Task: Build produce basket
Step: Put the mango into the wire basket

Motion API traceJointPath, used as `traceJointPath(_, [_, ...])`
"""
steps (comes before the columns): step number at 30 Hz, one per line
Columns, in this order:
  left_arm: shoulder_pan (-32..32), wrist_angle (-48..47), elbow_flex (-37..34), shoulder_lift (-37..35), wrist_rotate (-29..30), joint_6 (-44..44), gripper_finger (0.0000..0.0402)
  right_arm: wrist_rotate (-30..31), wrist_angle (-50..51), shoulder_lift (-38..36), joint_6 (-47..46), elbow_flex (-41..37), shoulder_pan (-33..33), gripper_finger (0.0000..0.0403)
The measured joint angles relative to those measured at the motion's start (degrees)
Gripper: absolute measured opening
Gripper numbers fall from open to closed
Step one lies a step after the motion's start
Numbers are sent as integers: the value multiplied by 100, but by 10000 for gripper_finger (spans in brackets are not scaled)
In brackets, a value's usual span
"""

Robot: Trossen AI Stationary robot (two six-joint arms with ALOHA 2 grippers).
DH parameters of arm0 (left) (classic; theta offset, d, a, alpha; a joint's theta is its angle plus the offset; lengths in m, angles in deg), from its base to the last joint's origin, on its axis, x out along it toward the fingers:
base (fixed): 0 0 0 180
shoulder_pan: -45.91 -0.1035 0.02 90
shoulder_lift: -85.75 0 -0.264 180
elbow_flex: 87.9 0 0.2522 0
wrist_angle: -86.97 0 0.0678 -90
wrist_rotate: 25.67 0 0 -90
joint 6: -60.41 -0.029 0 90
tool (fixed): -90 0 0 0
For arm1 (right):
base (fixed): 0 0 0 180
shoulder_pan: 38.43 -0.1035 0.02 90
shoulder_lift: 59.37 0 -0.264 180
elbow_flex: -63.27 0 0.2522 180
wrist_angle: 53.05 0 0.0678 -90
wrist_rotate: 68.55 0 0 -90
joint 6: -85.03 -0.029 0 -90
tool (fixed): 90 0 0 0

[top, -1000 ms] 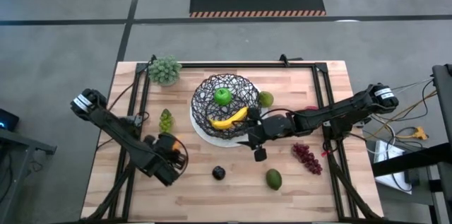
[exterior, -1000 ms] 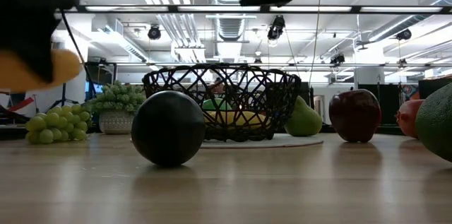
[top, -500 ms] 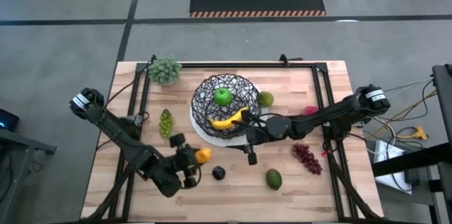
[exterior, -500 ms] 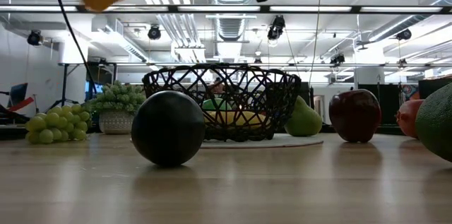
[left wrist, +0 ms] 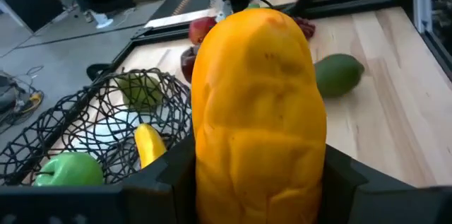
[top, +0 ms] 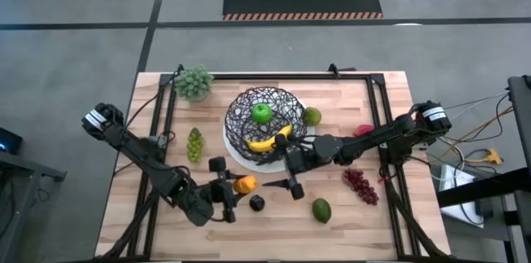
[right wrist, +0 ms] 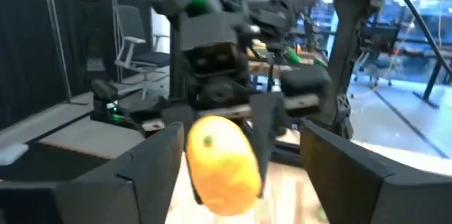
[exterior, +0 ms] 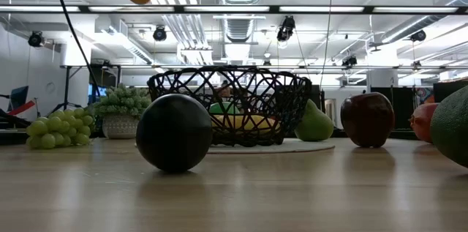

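High view: the basket (top: pixel 265 119) is seen on a white plate (top: pixel 236 153) at table centre, with a green apple (top: pixel 262 114) and banana (top: pixel 270 139) already inside. An orange fruit (top: pixel 243 184) is held aloft in the left gripper (top: pixel 232 188), near the front edge, left of the dark plum (top: pixel 257 203). The right gripper (top: pixel 292 173) is spread wide and empty, pointed at the held fruit from just beside the basket; a handover is judged likely.

Risks, biggest first:
- Basket could be knocked or dragged off the plate by the right arm, which lies close along its rim.
- Held fruit could be dropped between the arms if it is released before the right fingers (right wrist: pixel 353 174) have closed; it would roll on the wood.
- Plum below could be struck and sent rolling if either arm dips.
- Held fruit is rounded and smooth-looking, so a slip from a shallow pinch is plausible.

Avocado (top: pixel 321 210), dark grapes (top: pixel 360 183), and red apple (top: pixel 362 131) lie well apart, at lower risk.

No brands, labels or readable writing are seen in any view.
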Motion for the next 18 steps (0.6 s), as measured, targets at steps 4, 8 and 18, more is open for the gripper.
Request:
traceJointPath(4, [-136, 18, -11, -1, 6, 4, 167, -508, -312, 76, 179, -116, 6, 289])
traceJointPath(8, [-264, 25, -11, -3, 6, -7, 167, -657, -416, -9, 348, -300, -5, 286])
traceJointPath(18, [-401, 351, -20, 31, 34, -137, 167, -612, -1312, 290, 480, -325, -226, 265])
